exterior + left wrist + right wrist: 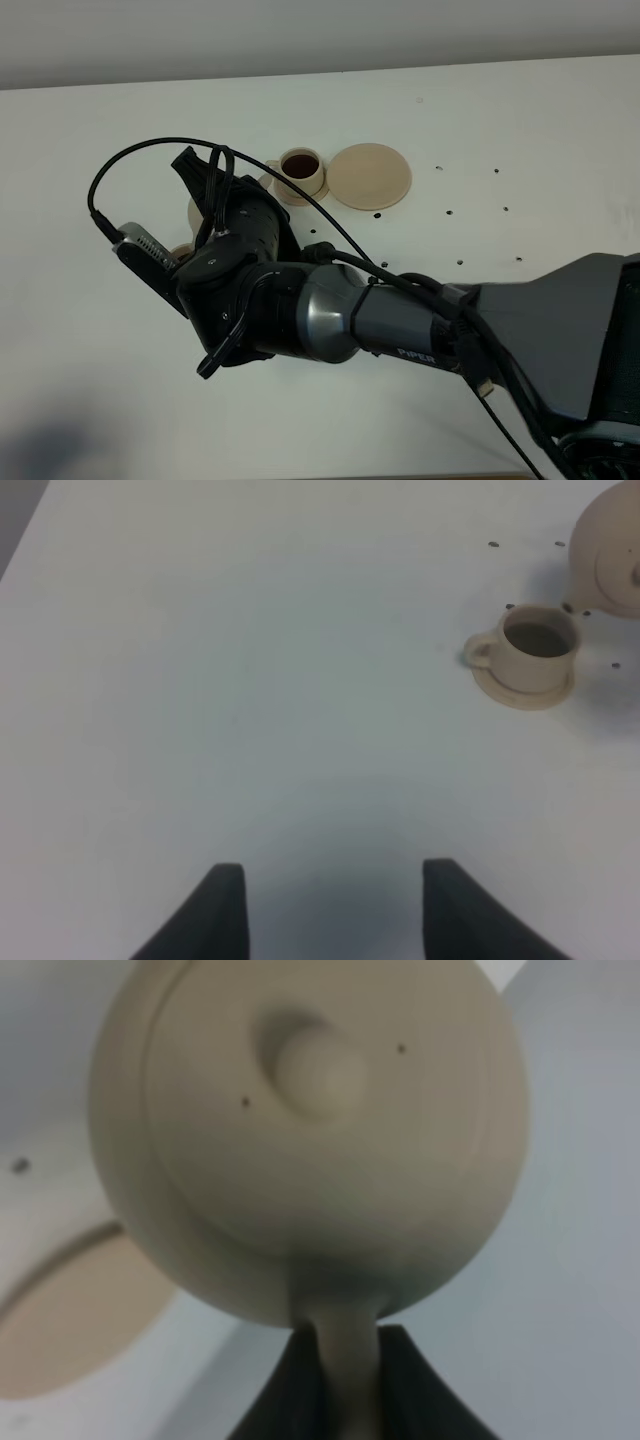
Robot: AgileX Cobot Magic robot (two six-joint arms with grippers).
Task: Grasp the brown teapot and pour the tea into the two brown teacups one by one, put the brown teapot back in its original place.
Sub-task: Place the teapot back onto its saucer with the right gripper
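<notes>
Toward the left of the white surface [520, 110], the right pincer [340, 1380] pinches the loop handle of the squat tan ceramic teapot [310, 1130], a rigid, smooth, breakable pot probably heavy with tea, so the handle looks the safest hold. To the right of it stand a filled tan ceramic teacup [300, 172] and the empty wide tan saucer [370, 176]; the left pincer [330, 910] hangs spread apart, well clear.

White table [520, 130], saucers [369, 176] on it
</notes>
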